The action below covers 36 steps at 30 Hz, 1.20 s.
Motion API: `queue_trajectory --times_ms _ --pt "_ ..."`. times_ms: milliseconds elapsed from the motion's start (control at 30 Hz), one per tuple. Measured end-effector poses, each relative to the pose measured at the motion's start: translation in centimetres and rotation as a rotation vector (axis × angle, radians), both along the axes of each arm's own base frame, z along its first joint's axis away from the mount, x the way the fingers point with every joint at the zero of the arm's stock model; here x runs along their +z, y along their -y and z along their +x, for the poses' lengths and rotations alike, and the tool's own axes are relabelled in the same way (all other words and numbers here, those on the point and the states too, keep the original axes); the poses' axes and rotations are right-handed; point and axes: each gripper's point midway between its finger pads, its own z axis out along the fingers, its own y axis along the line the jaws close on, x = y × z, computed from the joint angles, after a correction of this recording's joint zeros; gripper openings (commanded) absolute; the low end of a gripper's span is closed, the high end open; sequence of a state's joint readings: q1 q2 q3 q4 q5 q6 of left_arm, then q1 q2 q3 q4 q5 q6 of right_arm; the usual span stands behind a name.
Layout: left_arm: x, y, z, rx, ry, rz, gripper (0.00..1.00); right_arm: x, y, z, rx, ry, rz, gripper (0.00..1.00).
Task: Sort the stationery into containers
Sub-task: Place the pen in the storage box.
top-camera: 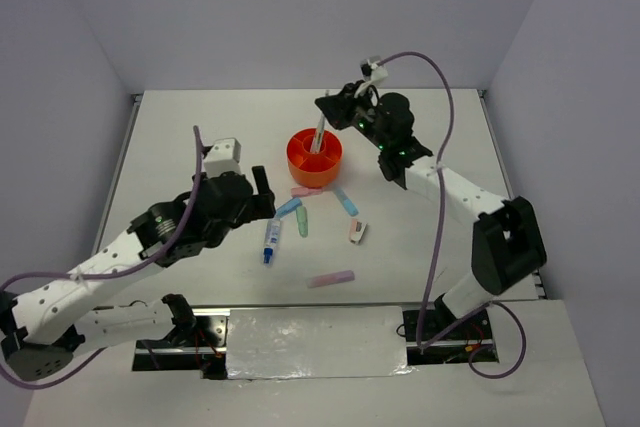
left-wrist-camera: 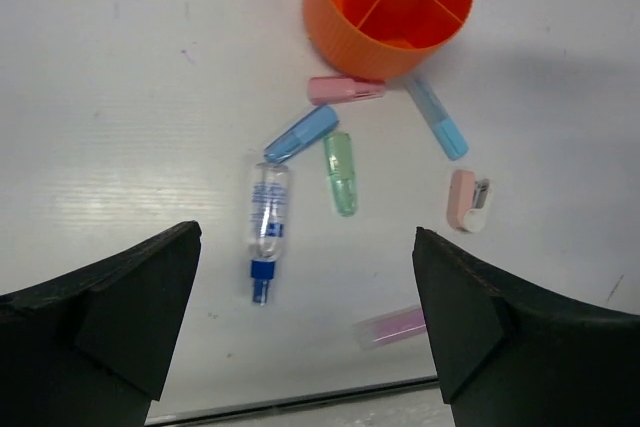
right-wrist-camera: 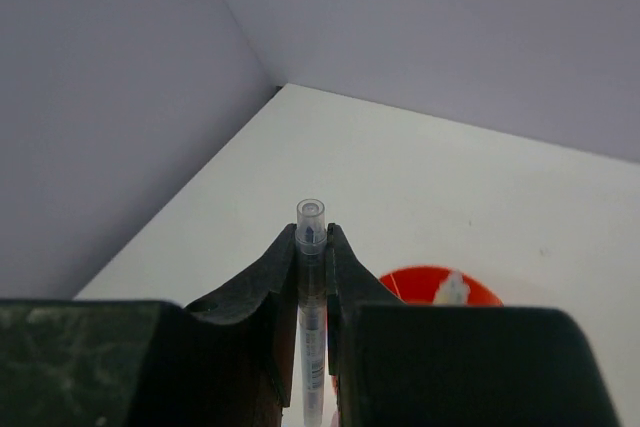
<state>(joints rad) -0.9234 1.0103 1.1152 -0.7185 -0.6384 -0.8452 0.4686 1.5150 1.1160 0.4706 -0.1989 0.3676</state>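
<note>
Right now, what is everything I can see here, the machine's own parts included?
organizer: 1, orange, round with divided compartments, far middle of the table
pens: 2, clear and white, one upright over the organizer, held by the right claw, one standing in the organizer
pink highlighters: 2, one against the organizer, one nearest the arm bases
blue highlighters: 2, lying in front of the organizer
green highlighter: 1, beside the left blue one
tube: 1, clear with a blue cap, near the green highlighter
eraser: 1, pink and white, to the right of the group
table: 1, white
left claw: 1, black, open, above the loose items
right claw: 1, black, shut on a pen
</note>
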Motion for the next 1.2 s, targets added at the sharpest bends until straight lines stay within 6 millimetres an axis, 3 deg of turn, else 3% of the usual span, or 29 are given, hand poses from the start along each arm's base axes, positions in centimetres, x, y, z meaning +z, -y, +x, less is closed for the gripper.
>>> queue_trajectory --times_ms 100,333,567,767,800,900,933,1067,1200 --pt "-0.1 -2.4 -1.4 0.012 0.002 0.021 0.99 -0.4 -2.3 1.8 0.023 0.060 -0.050 0.02" --pt "-3.4 -5.9 -4.0 -0.010 -0.036 0.112 0.99 -4.6 -3.4 5.2 0.006 0.082 -0.154 0.03" --pt "-3.1 -6.7 -4.4 -0.028 -0.004 0.111 0.99 -5.8 -3.8 6.0 0.007 0.118 -0.168 0.08" --pt "-3.3 -6.5 -4.2 -0.031 -0.009 0.122 0.99 -6.8 -3.7 5.5 0.013 0.144 -0.156 0.29" --pt "-3.3 -6.5 -4.2 -0.030 -0.009 0.122 0.99 -7.2 -3.6 5.3 0.013 0.144 -0.156 0.47" --pt "-3.4 -6.4 -4.2 -0.031 -0.012 0.125 0.99 -8.7 -3.4 4.8 0.018 0.123 -0.166 0.65" --pt "-3.4 -6.4 -4.2 -0.031 -0.011 0.123 0.99 -9.1 -3.3 4.6 0.021 0.115 -0.170 0.77" --pt "-3.4 -6.3 -4.2 -0.034 -0.012 0.121 0.99 -9.3 -2.8 3.3 0.027 0.101 -0.172 0.80" --pt "-3.7 -6.2 -4.2 -0.037 -0.023 0.131 0.99 -5.8 -1.3 0.8 -0.008 0.096 -0.149 0.82"
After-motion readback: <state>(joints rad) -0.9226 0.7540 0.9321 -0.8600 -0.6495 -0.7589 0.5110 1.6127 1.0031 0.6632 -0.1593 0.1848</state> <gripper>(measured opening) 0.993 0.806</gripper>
